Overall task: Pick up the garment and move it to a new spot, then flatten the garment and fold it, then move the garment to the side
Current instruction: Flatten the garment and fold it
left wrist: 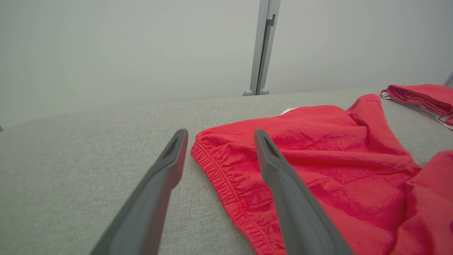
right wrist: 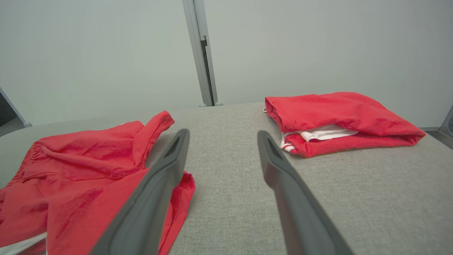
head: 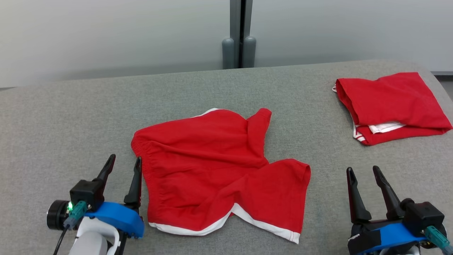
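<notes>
1. Crumpled red cotton shorts with white hem trim point(head: 219, 170) lie mid-counter, straight in front of the grey vertical post point(head: 240, 35), on the robot's side of it. Not held by anything.
2. Left hand point(head: 125, 157): fingers spread, nothing between them. It sits nearer than the post and to its left, with one finger over the gathered waistband edge. Can't tell whether it touches.
3. Right hand point(head: 362, 168): fingers spread, empty, nearer than the post and to its right, above bare grey fabric counter point(head: 70, 124).
4. A second red garment, folded with a white strip showing point(head: 393, 106), lies right of the post, near the far edge.
5. Step judged: flattening. The cloth is wrinkled and one leg is flipped up toward the post.
6. To do it well:
   - pinch the waistband at a corner, low, taking both layers;
   - have the other hand take the white-trimmed hem on the post's right;
   - pull the two apart evenly;
   - lay the flipped leg back down before smoothing;
   - don't drag the whole piece toward the folded one.
7. Orientation: the waistband faces left of the post and the leg openings face right and toward the robot. The long axis runs roughly left-right across the post line, slightly diagonal.
</notes>
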Tool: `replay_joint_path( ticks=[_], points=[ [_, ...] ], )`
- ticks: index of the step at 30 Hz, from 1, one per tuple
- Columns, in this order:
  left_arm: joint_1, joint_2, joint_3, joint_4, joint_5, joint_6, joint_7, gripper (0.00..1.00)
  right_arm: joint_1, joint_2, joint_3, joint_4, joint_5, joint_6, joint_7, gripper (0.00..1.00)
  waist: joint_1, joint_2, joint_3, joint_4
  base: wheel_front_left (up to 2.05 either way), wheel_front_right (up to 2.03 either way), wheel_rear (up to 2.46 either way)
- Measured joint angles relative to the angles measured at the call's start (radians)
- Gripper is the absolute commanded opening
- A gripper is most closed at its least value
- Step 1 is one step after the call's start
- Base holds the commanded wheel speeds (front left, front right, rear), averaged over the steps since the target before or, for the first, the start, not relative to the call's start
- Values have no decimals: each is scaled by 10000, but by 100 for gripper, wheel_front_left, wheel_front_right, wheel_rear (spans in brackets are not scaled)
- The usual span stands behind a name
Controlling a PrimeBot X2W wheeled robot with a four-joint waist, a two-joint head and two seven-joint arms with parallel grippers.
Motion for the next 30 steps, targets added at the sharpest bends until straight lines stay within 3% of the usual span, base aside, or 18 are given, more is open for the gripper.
replay_joint_path(
  ticks=[6,19,30],
  points=[
    [628,-142,491,-616,142,-15,-2,100,207,2,-29,33,-2,0,-2,100,1,-1,-224,321,0,0,0],
    [2613,-1116,2399,-3841,1434,-40,-2,100,788,0,-174,-50,2,0,0,100,0,-2,-908,800,0,0,0],
    [3539,-1513,3145,-4330,1804,-42,-2,100,1232,2,-142,-115,180,0,0,100,0,-1,-1095,776,0,0,0]
  ],
)
